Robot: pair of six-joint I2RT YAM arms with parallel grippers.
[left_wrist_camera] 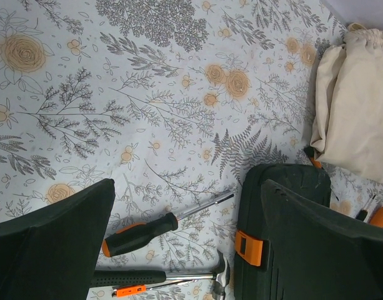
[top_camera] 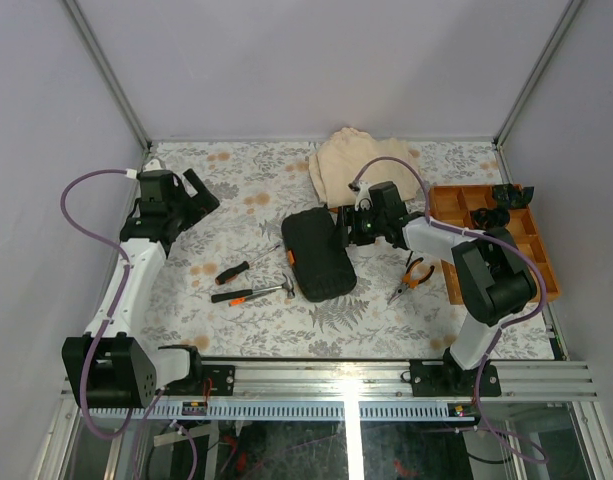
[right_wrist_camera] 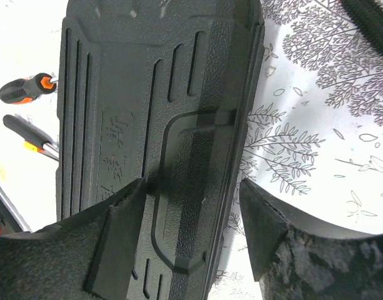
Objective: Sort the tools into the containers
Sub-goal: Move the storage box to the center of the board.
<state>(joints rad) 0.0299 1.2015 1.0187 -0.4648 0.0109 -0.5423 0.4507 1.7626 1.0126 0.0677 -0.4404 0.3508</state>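
- The left gripper [left_wrist_camera: 186,187] hangs above the patterned table [left_wrist_camera: 147,94], jaws wide apart, holding nothing.
- Ahead of it lie 1 screwdriver [left_wrist_camera: 141,232] and 1 hammer [left_wrist_camera: 179,276], with the closed black case [left_wrist_camera: 252,200] off by its right finger.
- The right gripper [right_wrist_camera: 191,187] has its 2 fingers apart astride the case's long edge: 1 over the lid, 1 just beside it. No clamp shows.
- The pliers [top_camera: 416,275] lie behind the right gripper, beside its arm.

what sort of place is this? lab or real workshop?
Likely a robot lab test cell, not a workshop: plain panel walls on aluminium posts, left arm and right arm bolted to an aluminium rail, tool case and screwdriver staged on a floral tablecloth.
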